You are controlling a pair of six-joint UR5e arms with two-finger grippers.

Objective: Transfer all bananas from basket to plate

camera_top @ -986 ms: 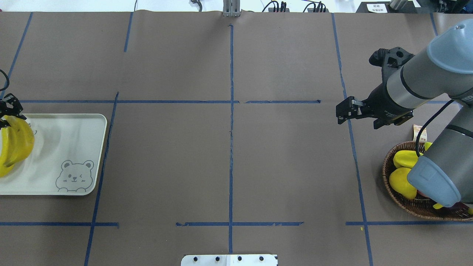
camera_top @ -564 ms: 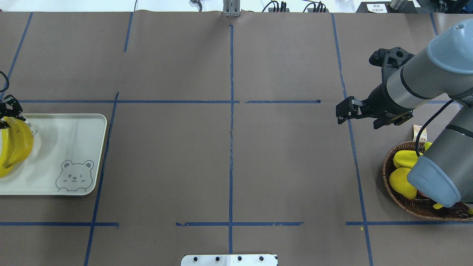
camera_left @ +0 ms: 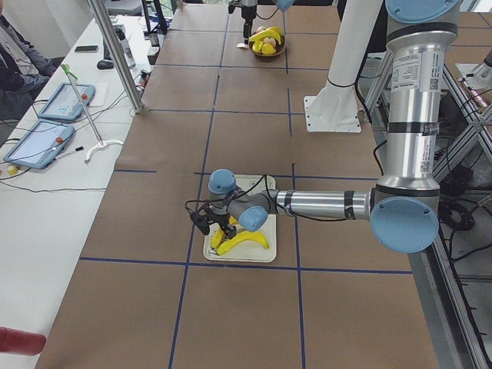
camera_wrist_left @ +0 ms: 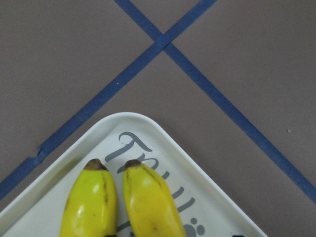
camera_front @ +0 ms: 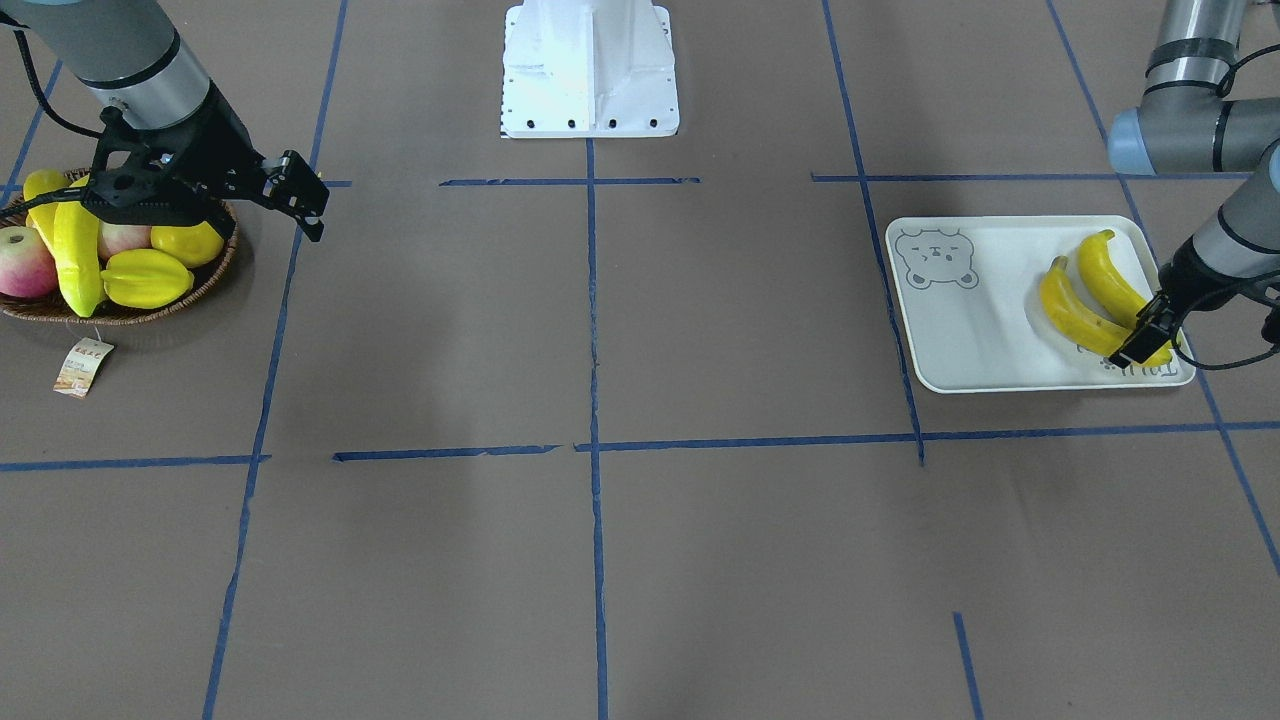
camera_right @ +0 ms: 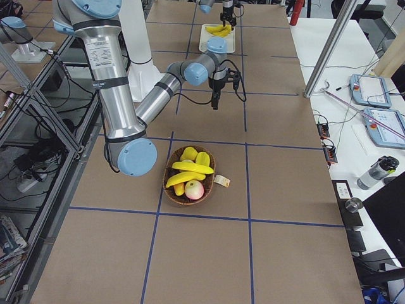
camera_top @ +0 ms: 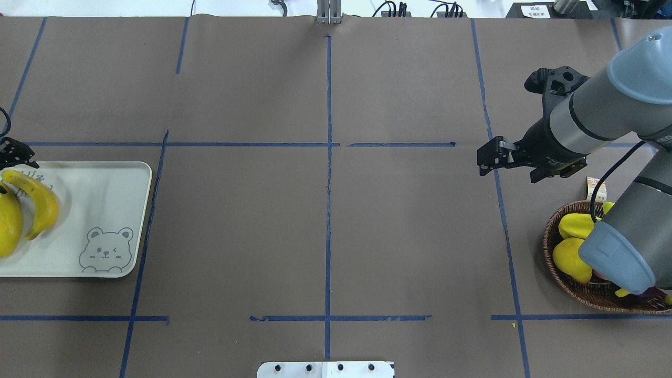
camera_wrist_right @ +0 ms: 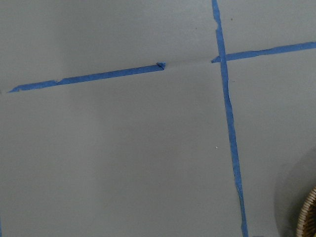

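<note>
Opposed fixed views; downward wrist close-ups

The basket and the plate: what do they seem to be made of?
Basket: woven wicker, dark brown and matt, as its plaited strands show. Plate: probably plastic or melamine, pale, smooth, with a slight sheen and a printed bear; which one is unclear.
</note>
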